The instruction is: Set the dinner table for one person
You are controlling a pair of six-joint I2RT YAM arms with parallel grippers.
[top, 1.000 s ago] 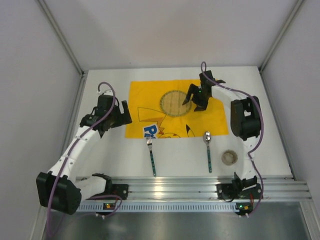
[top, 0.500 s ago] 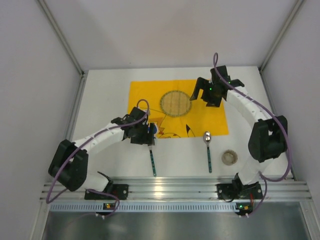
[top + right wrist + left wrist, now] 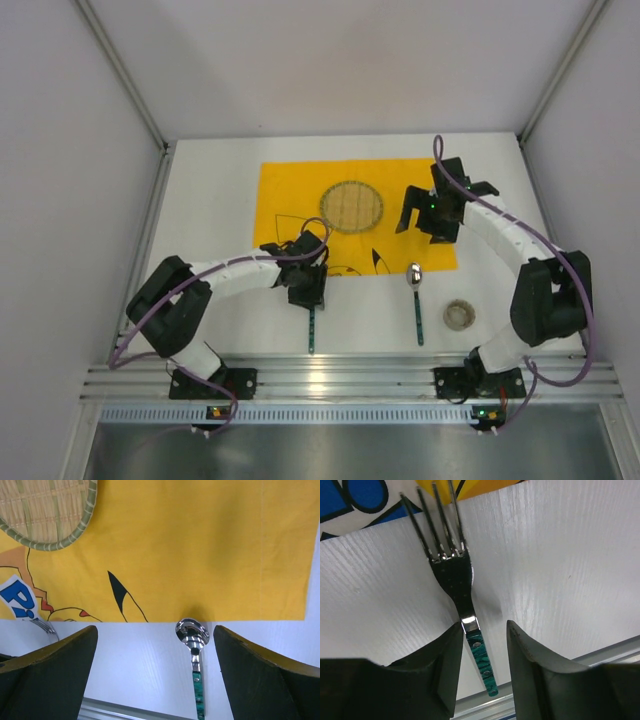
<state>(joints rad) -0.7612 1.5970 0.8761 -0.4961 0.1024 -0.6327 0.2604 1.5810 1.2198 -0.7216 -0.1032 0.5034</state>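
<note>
the left jaws stand apart astride the fork [image 3: 461,587] on the white desk [image 3: 560,580], tines at the edge of the yellow cloth [image 3: 285,195], so centre them before squeezing; right jaws gape wide over the yellow cloth, behind the spoon [image 3: 192,635].

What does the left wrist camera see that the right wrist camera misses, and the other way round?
Only the left wrist view shows the fork close up: head, neck and green handle, with the left gripper open, its jaws on either side of the handle. Only the right wrist view shows the spoon, the round woven mat and the right gripper, wide open. Both show the near edge of the yellow cloth, the white table and the fork's tines.
</note>
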